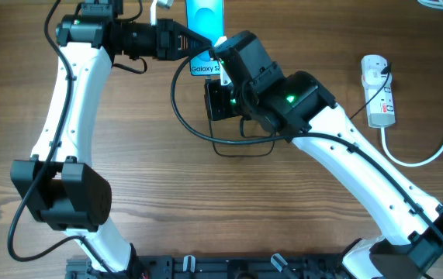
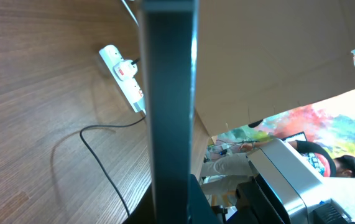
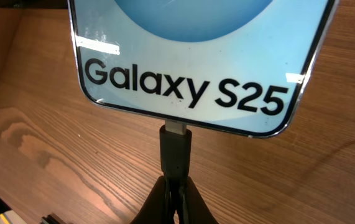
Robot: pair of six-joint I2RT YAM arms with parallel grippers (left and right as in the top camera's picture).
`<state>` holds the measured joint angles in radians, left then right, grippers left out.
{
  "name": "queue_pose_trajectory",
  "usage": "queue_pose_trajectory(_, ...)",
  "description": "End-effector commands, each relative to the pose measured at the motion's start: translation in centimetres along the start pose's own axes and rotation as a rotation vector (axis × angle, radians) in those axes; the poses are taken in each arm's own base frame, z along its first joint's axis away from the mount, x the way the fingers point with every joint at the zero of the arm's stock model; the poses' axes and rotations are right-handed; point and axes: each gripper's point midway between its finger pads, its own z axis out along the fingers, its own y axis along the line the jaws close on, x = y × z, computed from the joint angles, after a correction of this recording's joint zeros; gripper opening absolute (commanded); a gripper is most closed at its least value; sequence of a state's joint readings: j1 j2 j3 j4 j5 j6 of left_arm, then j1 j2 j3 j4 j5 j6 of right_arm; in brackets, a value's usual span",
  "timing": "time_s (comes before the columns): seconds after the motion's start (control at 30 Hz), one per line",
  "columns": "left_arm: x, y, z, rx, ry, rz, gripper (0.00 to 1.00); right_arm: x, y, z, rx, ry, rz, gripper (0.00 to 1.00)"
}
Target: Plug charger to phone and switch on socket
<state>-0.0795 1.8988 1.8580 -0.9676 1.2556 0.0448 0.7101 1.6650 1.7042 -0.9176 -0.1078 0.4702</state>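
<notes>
Plugging in is the step in hand. The left pincer (image 1: 196, 43) is clamped on the phone (image 1: 205, 14), held up at 12 o'clock over the table (image 1: 151, 201). The right pincer (image 3: 175, 190) is closed on the connector (image 3: 175, 149) of the charger (image 1: 174, 105). Its tip meets the port in the phone's bottom edge, and a sliver of metal shows, so it looks not quite seated. Next comes a straight push home. After that, let go and reach to the socket (image 1: 378, 91) at 2 o'clock for its switch (image 2: 120, 73).
</notes>
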Motion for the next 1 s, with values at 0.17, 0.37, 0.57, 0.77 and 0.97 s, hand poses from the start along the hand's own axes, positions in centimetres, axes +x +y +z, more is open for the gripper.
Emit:
queue_pose_trajectory(0.17, -0.2, -1.4, 0.0, 0.054, -0.003, 0.047, 0.04, -0.6, 0.2, -0.7, -0.012, -0.026, 0.002, 0.04)
queue_pose_trajectory(0.37, -0.2, -1.4, 0.0, 0.054, -0.002, 0.046, 0.04, -0.8, 0.3, -0.7, -0.014, -0.034, 0.001, 0.04)
queue_pose_trajectory(0.57, -0.2, -1.4, 0.0, 0.054, -0.002, 0.046, 0.04, -1.0, 0.1, -0.7, -0.009, -0.042, 0.002, 0.04)
queue_pose_trajectory(0.77, -0.2, -1.4, 0.0, 0.054, -0.002, 0.046, 0.04, -1.9, -0.2, -1.3, -0.010, -0.060, 0.013, 0.04)
queue_pose_trajectory(0.97, -0.2, -1.4, 0.0, 0.054, -0.002, 0.046, 0.04, -1.9, -0.1, -1.4, -0.011, -0.062, 0.012, 0.04)
